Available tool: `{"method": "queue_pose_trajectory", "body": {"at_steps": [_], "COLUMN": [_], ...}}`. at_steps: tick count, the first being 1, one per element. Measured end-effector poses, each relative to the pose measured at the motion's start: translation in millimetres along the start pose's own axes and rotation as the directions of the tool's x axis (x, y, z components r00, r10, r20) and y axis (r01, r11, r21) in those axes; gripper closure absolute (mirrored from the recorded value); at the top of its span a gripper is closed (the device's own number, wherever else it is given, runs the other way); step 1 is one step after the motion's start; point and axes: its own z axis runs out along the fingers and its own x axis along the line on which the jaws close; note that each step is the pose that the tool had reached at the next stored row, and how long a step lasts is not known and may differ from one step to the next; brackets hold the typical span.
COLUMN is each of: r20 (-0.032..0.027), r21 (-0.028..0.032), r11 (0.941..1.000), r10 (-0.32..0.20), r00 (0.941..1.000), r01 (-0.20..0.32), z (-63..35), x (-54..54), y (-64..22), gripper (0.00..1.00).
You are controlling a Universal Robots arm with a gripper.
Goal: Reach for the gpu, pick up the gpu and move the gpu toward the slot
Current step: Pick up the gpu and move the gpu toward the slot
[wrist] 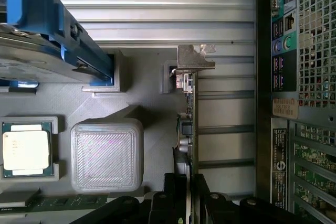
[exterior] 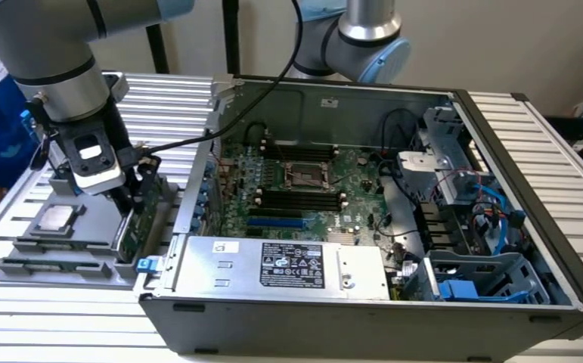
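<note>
In the left part of the exterior view, the arm's dark gripper (exterior: 128, 198) reaches straight down over the grey moulded parts tray (exterior: 29, 261) that sits on the ribbed metal tabletop (exterior: 59, 321) just beside the open grey computer case (exterior: 372, 318). The gpu (exterior: 136, 219), a thin green circuit-board card with a silver metal end bracket, stands on edge in a narrow holder at the tray's side nearest the case, so its upper edge is offered to a grasp from above. In the wrist view the card (wrist: 188, 124) runs up the middle of the frame, its bracket at the far end, and the jaws stand one on each side of its near end, clenched on it or nearly so. The card appears seated in its holder, not lifted. A square silver processor chip (wrist: 26, 149) rests in its own recess at lower left, well clear of the grasp.
</note>
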Motion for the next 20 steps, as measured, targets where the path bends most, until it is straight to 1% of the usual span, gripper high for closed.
{"method": "queue_pose_trajectory", "body": {"at_steps": [5, 11, 15, 20], "r20": [-0.0038, -0.0092, -0.0129, -0.0184], "r21": [0.0001, 0.0, -0.0006, -0.0033], "r11": [1.0, 1.0, 1.0, 1.0], "r10": [0.0, 0.0, 0.0, 0.0], "r00": [1.0, 1.0, 0.9999, 0.9998], "r01": [0.0, 0.0, 0.0, 0.0], "z": [-1.9, -9.2, -18.4, -34.5], "x": [-0.7, -2.4, -3.6, -5.7], "y": [0.0, -0.2, -0.5, -1.0], "gripper": [0.74, 0.74, 0.74, 0.74]}}
